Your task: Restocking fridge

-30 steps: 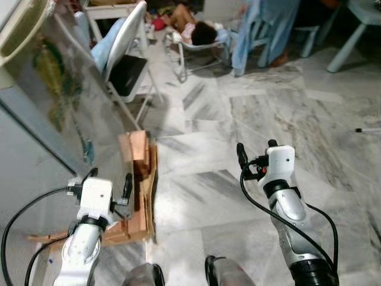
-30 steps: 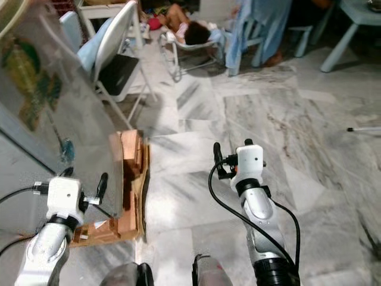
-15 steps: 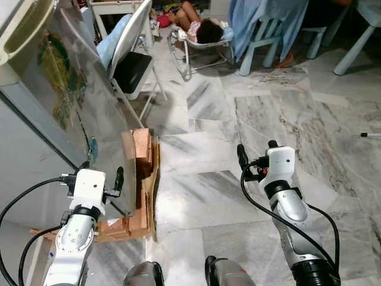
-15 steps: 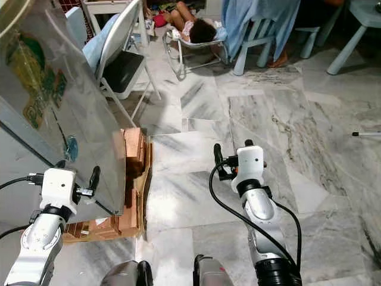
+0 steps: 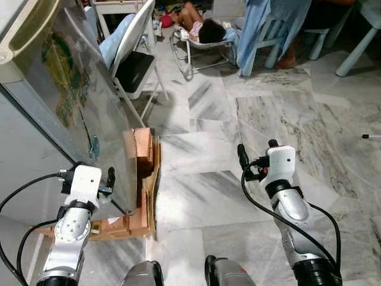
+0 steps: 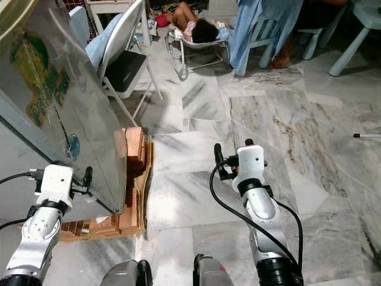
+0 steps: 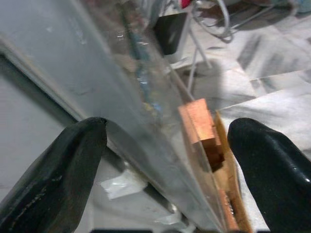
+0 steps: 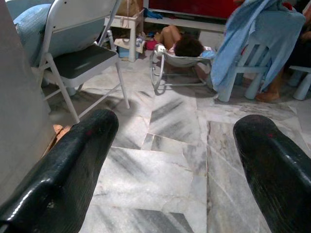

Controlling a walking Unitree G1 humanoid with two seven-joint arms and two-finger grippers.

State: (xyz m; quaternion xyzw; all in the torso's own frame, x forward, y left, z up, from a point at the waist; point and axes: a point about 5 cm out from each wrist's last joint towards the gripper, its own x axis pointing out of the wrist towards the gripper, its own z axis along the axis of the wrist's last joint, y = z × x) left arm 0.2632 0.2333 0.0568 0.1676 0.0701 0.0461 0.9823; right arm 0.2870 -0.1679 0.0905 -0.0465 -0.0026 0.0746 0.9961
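Looks like the door-opening step: left hand (image 5: 94, 179) spread wide straddling the shiny grey fridge door (image 5: 77, 119) edge at 9 o'clock, right hand (image 5: 257, 156) wide, empty, needs a hook-and-pull next.

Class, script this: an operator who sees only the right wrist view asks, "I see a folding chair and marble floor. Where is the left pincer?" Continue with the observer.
Observer: The left pincer is open, straddling the lower edge of the fridge door.
Operator: Anything below that door?
Observer: Wooden blocks and cardboard lie on the floor by its corner.
Operator: And my arm?
Observer: The right pincer hovers over the marble floor, right of the door, apart from it.
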